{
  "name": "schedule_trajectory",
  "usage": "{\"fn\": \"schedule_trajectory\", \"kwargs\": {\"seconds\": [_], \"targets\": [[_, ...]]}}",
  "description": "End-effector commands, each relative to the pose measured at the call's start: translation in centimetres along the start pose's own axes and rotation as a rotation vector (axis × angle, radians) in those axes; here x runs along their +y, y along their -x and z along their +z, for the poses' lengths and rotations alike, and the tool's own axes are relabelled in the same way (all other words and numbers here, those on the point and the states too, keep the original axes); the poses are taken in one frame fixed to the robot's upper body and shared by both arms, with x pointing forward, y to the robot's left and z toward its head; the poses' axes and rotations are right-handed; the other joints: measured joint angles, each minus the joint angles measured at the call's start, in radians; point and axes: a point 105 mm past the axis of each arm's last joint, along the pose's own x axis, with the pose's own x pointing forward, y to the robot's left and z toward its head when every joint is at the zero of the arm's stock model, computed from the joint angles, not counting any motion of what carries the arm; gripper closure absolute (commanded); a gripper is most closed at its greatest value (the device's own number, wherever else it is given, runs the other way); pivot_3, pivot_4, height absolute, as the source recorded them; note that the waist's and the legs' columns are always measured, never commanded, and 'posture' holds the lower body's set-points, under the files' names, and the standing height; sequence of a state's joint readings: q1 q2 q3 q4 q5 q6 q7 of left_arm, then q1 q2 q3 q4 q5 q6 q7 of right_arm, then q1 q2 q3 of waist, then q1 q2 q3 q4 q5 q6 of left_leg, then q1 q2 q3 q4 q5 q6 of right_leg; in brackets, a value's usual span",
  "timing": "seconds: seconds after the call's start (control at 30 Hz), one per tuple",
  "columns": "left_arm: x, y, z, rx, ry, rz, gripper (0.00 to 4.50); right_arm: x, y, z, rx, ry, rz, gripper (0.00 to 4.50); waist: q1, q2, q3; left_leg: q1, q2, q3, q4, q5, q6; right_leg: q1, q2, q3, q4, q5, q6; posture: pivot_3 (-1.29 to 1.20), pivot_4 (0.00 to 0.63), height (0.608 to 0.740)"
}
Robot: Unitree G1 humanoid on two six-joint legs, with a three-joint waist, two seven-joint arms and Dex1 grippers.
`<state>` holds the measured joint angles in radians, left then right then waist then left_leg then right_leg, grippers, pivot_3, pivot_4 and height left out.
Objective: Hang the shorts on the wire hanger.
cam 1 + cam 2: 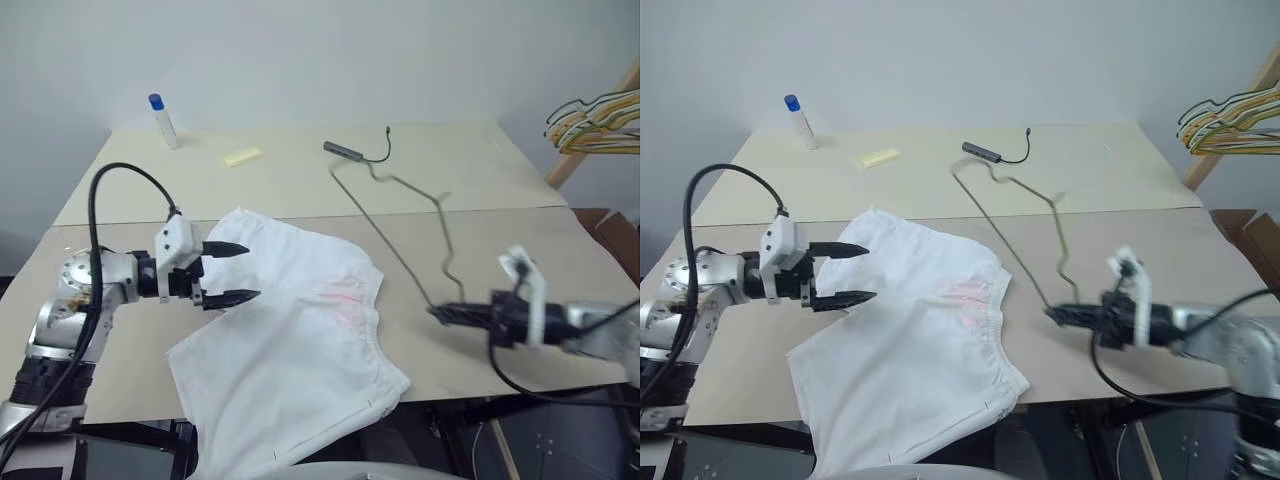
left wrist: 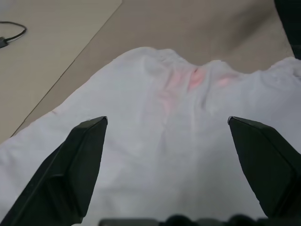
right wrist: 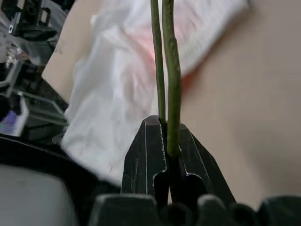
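The shorts (image 1: 300, 350) are white and soft, and they lie spread out on the near part of the table (image 1: 500, 170). One bottom edge hangs a little over the front edge of the table. We see a faint pink mark near the bunched waistband, which points toward the right side.

Our left gripper (image 1: 228, 272) is at the left edge of the shorts. Its two black fingers (image 2: 70, 174) stand wide apart, with nothing between them. In the left wrist view we look right over the white cloth and the pink mark. We cannot tell if the fingertips touch the cloth or float just above it.

Our right gripper (image 1: 447, 314) is on the right side of the table, just beside the waistband. Its fingers are squeezed tight on the wire hanger (image 1: 400, 215). In the right wrist view we see two thin wires running up from between the pinched fingers (image 3: 141, 155). The hanger is thin and olive green. It stretches away from the gripper toward the far side of the table. It is not inside the shorts.

On the far part of the table we see a small white bottle with a blue cap (image 1: 163, 121), a little yellow block (image 1: 242, 156), and a small dark gadget with a cord (image 1: 345, 150). A bunch of yellow and dark hangers (image 1: 600, 122) hangs at the far right.
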<state>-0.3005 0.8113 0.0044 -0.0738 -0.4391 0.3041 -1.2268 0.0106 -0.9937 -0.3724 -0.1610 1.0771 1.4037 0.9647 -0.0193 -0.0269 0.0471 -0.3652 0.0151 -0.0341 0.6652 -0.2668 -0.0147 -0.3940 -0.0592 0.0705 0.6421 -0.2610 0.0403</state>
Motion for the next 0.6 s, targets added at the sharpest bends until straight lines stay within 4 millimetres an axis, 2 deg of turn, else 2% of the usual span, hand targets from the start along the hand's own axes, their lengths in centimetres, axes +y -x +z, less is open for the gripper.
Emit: {"fn": "schedule_trajectory", "kwargs": {"seconds": [0.03, 0.13, 0.27, 0.43, 0.6], "targets": [[-0.3, -0.6, 1.2, 0.006, -0.107, -0.033, 0.03, 1.4, 2.6, -1.6, 0.042, -0.153, 0.096, 4.50, -0.011, 0.000, 0.000, 0.002, 0.000, 0.000, 0.000, 0.000, 0.000, 0.002, 0.001, 0.000, 0.000, -0.001, 0.001, -0.12, 0.000, 0.740], [1.2, -0.8, 2.9, -0.074, -0.088, 0.017, 0.03, 0.2, 4.4, -4.3, 0.075, -0.287, 0.069, 4.50, -0.033, -0.003, 0.001, 0.009, 0.002, 0.001, 0.000, -0.001, 0.001, 0.008, 0.002, 0.001, 0.000, -0.005, 0.008, -0.13, 0.000, 0.740], [1.1, -0.8, 3.4, -0.080, -0.111, -0.029, 0.03, -0.6, 5.1, -7.1, 0.146, -0.338, 0.058, 4.50, -0.067, -0.001, 0.000, 0.011, 0.002, 0.004, 0.000, -0.001, 0.001, 0.008, 0.002, 0.003, 0.000, -0.005, 0.009, -0.14, 0.000, 0.740], [1.1, -0.6, 4.3, -0.134, -0.082, -0.045, 0.03, -1.4, 4.2, -8.0, 0.152, -0.376, 0.068, 4.50, -0.103, -0.002, 0.001, 0.009, 0.002, 0.005, 0.000, -0.002, 0.002, 0.008, 0.002, 0.005, 0.000, -0.007, 0.011, -0.13, 0.000, 0.740], [0.8, -0.6, 3.7, -0.103, -0.077, -0.045, 0.03, -1.7, 3.3, -7.9, 0.150, -0.379, 0.077, 4.50, -0.102, -0.002, 0.001, 0.010, 0.001, 0.004, 0.000, -0.002, 0.002, 0.008, 0.001, 0.005, 0.000, -0.006, 0.011, -0.13, 0.000, 0.740]]}}
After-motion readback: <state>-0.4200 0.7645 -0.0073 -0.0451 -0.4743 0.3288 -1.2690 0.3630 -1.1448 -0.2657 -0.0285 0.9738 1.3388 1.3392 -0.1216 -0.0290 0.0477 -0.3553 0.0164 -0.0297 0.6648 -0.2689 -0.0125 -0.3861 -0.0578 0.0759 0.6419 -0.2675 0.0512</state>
